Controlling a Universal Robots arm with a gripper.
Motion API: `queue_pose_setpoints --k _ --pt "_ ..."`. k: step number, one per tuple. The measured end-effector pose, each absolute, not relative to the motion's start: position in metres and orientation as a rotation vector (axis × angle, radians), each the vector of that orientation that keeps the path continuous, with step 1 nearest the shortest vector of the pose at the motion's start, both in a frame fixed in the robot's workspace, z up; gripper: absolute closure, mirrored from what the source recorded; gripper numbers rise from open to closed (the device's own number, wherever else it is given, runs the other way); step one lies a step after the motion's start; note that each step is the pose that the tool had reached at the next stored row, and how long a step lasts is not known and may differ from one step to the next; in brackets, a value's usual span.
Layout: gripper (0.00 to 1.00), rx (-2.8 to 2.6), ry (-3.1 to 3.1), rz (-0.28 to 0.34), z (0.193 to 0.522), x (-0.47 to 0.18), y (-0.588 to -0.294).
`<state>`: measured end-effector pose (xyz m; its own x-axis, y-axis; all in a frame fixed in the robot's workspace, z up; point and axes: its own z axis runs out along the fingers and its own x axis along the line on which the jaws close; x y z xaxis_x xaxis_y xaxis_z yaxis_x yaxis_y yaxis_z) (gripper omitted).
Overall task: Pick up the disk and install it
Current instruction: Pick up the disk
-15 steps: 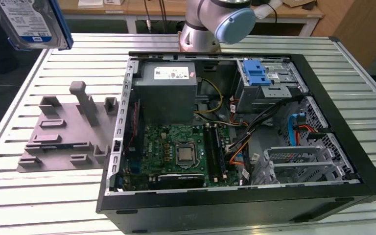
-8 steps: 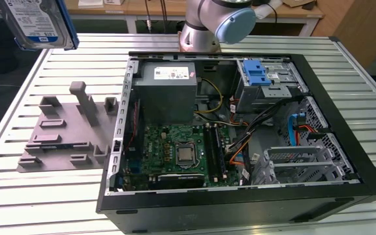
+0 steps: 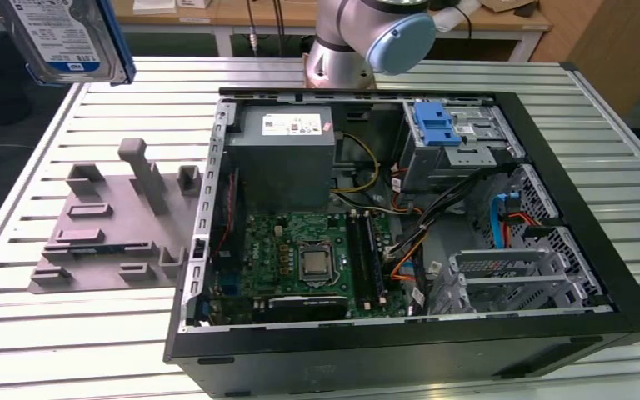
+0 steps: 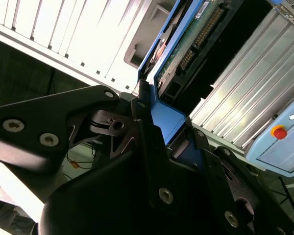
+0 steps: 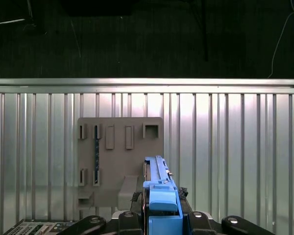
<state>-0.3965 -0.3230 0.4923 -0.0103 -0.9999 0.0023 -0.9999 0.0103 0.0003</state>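
Note:
The disk (image 3: 64, 37), silver with a white-and-blue label and a blue caddy frame, hangs high in the air at the exterior view's far left, above the table's corner and well above the grey fixture block (image 3: 114, 221). In the first wrist view the disk (image 5: 158, 183) stands edge-on over the same block (image 5: 120, 161), with my gripper (image 5: 161, 215) shut on its blue caddy. The second wrist view shows the black fingers (image 4: 144, 127) clamped on the caddy's blue end, with the disk's green circuit board (image 4: 191, 46) beyond them.
An open computer case (image 3: 587, 275) lies on the slatted metal table (image 3: 76, 333) at the exterior view's right. It holds a motherboard (image 3: 309, 254), a power supply (image 3: 287, 158) and a drive bay with a blue latch (image 3: 440, 125). The arm's base (image 3: 348, 37) stands behind the case.

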Motion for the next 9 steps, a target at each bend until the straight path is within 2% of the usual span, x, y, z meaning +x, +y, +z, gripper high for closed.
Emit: queue_pose_setpoints --k 9 --pt "0.64 2.209 -2.232 0.002 0.492 -0.384 -0.323"
